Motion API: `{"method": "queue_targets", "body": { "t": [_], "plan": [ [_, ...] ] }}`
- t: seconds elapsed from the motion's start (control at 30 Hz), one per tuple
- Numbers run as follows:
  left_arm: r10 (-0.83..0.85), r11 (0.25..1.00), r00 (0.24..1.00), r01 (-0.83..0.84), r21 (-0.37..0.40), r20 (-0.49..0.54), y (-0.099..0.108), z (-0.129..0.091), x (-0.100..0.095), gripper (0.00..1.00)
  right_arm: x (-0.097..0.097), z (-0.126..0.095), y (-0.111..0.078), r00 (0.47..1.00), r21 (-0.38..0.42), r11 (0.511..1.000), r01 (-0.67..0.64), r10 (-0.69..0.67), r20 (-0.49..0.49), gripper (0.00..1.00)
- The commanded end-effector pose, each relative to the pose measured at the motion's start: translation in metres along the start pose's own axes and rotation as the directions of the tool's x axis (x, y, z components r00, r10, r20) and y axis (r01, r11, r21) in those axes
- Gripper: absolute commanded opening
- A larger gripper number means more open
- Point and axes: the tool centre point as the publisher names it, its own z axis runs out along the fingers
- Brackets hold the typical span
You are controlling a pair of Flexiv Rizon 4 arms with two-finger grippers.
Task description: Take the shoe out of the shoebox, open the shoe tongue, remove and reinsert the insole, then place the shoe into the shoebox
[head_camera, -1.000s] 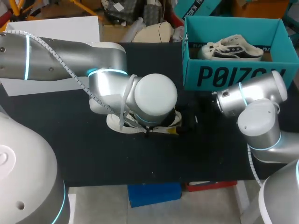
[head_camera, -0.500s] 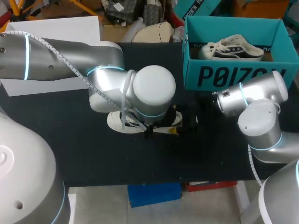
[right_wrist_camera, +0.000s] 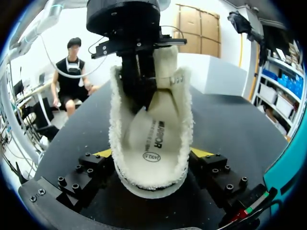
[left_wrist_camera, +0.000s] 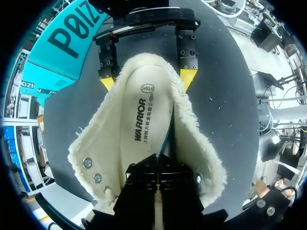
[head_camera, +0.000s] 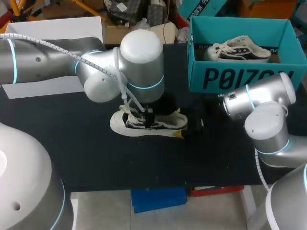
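My left arm's wrist has pulled back toward the far side of the worktop (head_camera: 72, 143) since a second ago. Earlier it hung right over the shoe (head_camera: 160, 125) and hid most of it; now nearly the whole shoe shows. The shoe itself has not shifted. It stands upright on the dark worktop, in front of the teal shoebox (head_camera: 240, 72) and well apart from it, with its toe toward my left.

The left gripper (left_wrist_camera: 158, 160) reaches down into the shoe's opening. Its black fingers are pressed together on the front end of the insole (left_wrist_camera: 144, 120), which rises toward them in a fold. From this wrist I see a blue edge just beside the insole where it has come up off the fleece lining.

The right gripper (right_wrist_camera: 152, 153) sits where it was, at the heel. Its yellow tips stand wide apart, yet each presses the fleecy collar from its own side, so it clamps the shoe there.

A second shoe (head_camera: 240, 49) rests inside the shoebox, as before.
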Motion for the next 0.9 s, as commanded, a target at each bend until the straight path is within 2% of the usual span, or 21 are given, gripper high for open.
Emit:
{"method": "queue_targets", "body": {
  "t": [0.03,0.3,0.47,0.67,0.73,0.87,0.9],
  "plan": [
    [0.005,0.998,1.0,-0.005,0.059,-0.01,0.011,-0.019,-0.002,0.0,0.001,0.0,-0.003,1.0,0.002,1.0,0.0,0.0,-0.002,0.0],
    [0.013,0.993,0.999,-0.01,0.114,-0.031,0.008,-0.031,0.001,0.0,0.001,0.0,-0.003,1.0,0.002,1.0,0.0,0.0,-0.002,0.0],
    [0.016,0.993,0.999,-0.012,0.121,-0.034,0.006,-0.033,0.002,0.0,0.001,0.0,-0.003,1.0,0.002,1.0,0.0,0.0,-0.002,0.0],
    [0.088,0.985,0.994,-0.077,0.157,-0.061,-0.002,-0.021,0.005,0.0,0.001,0.0,-0.003,1.0,0.002,1.0,0.0,0.0,-0.002,0.0],
    [0.128,0.971,0.99,-0.114,0.209,-0.054,-0.005,-0.018,0.008,0.0,0.001,0.0,-0.003,1.0,0.002,1.0,0.0,0.0,-0.002,0.0],
    [0.156,0.966,0.987,-0.144,0.213,-0.043,-0.009,-0.012,0.012,0.01,0.001,0.0,-0.003,1.0,0.002,1.0,0.0,0.0,-0.002,0.0],
    [0.165,0.966,0.986,-0.155,0.206,-0.034,-0.01,-0.011,0.012,0.05,0.001,0.0,-0.003,1.0,0.002,1.0,0.0,0.0,-0.002,0.0]
  ]
}}
